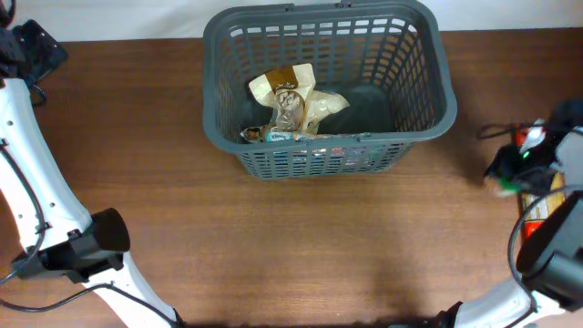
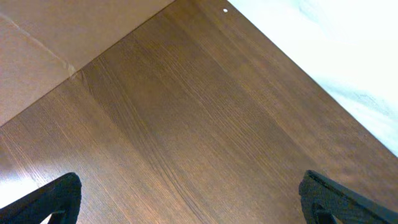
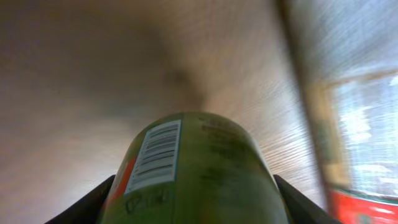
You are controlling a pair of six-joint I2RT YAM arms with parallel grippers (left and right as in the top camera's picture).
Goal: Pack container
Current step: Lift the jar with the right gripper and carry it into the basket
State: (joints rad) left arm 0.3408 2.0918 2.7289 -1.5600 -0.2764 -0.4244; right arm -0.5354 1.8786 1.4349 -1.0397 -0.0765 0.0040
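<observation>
— Starting from the left?

— Near the far left corner of the table (image 1: 137, 210), the left gripper (image 1: 29, 47), well apart from everything else. Jaws spread wide with nothing between them. In the wrist view, just two dark fingertips (image 2: 53, 199) at the bottom corners, over plain wood grain.

— And in the middle?

— There, the container (image 1: 314, 162): dark grey, slotted sides, standing upright against the far edge of the table, roughly centred. Already holding a few things, all toward its left half. A tan packet (image 1: 282, 84) at the back, a clear crinkled bag (image 1: 308, 107) just in front of it, and something with a blue-and-white label (image 1: 273, 136) down against the near wall.

— Over to the right?

— Low at the table's right edge, the right gripper (image 1: 515, 171), well apart from the container. Clamped on a green can (image 3: 199, 155), a finger pressed to either flank, the barcode label turned toward the wrist camera. Background there too blurred to read, apart from a red-edged packet (image 3: 364, 186) off to one side. From overhead, a red-and-yellow packet (image 1: 539, 208) lying close by that gripper; hard to tell whether touching it.
</observation>
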